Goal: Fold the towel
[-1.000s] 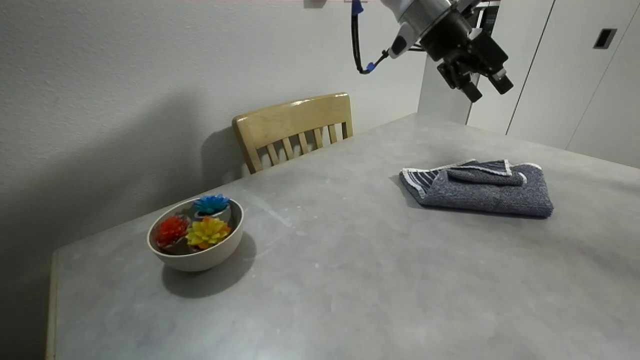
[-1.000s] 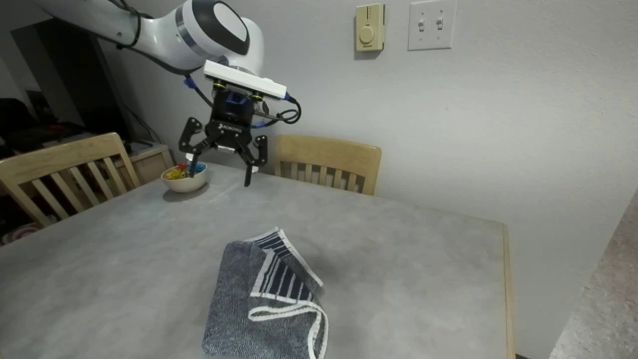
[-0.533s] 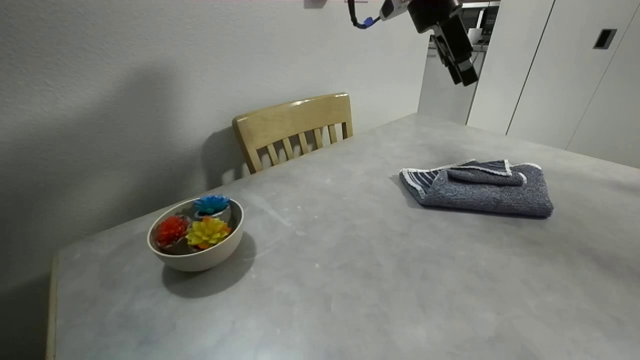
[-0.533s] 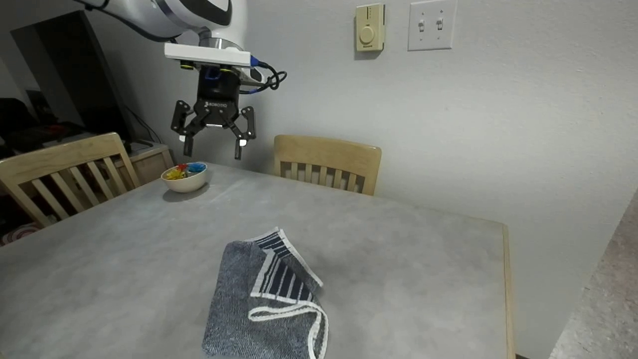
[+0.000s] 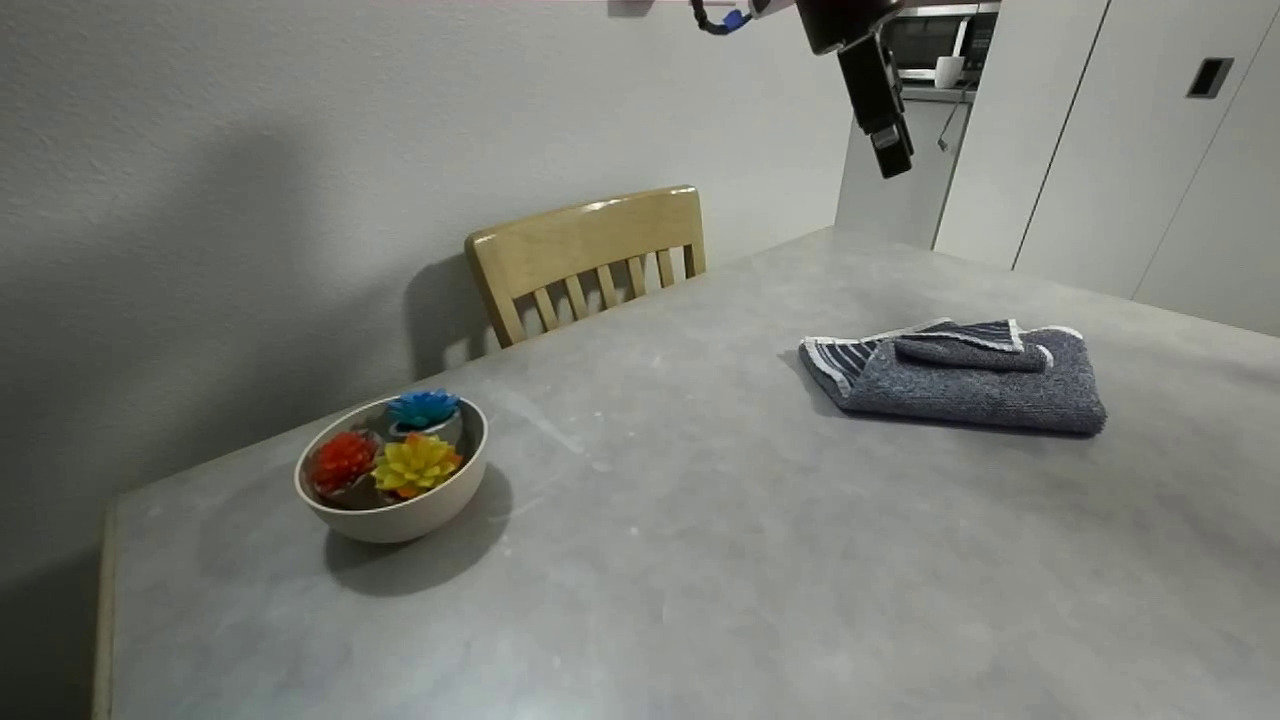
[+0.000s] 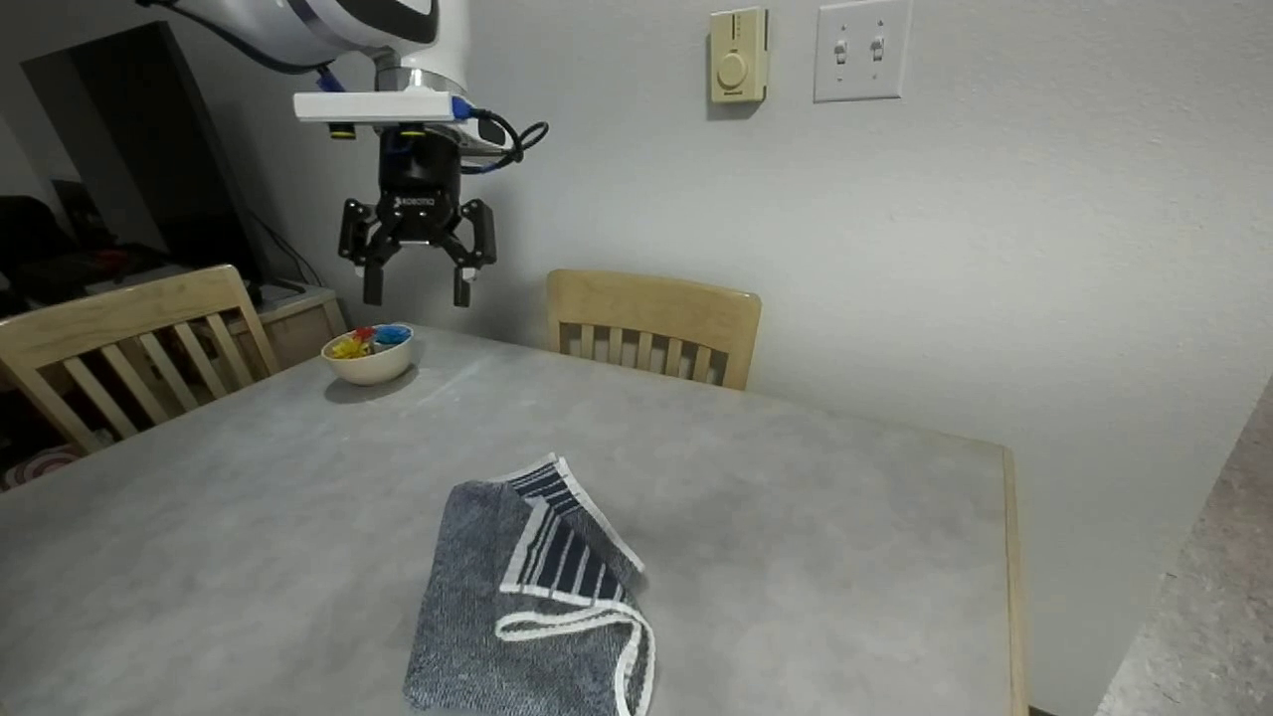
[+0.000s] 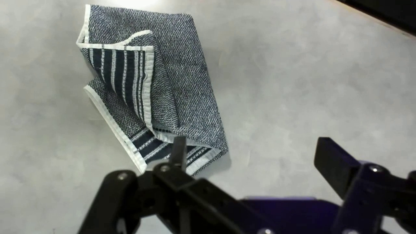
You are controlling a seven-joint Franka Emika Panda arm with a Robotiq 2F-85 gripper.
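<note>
Your fingers (image 6: 461, 288) hang well above the table (image 6: 796, 557), spread wide. The towel (image 7: 162, 87) is sitting around 10 o'clock in your wrist view, kinda folded but with striped ends poking out.

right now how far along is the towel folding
Done: the towel lies folded in layers on the table. In hand: nothing; the gripper hangs open, clear of the towel. Left: probably tidying, as a striped flap sticks out at a slant.

Jaws higher and more level.
</note>
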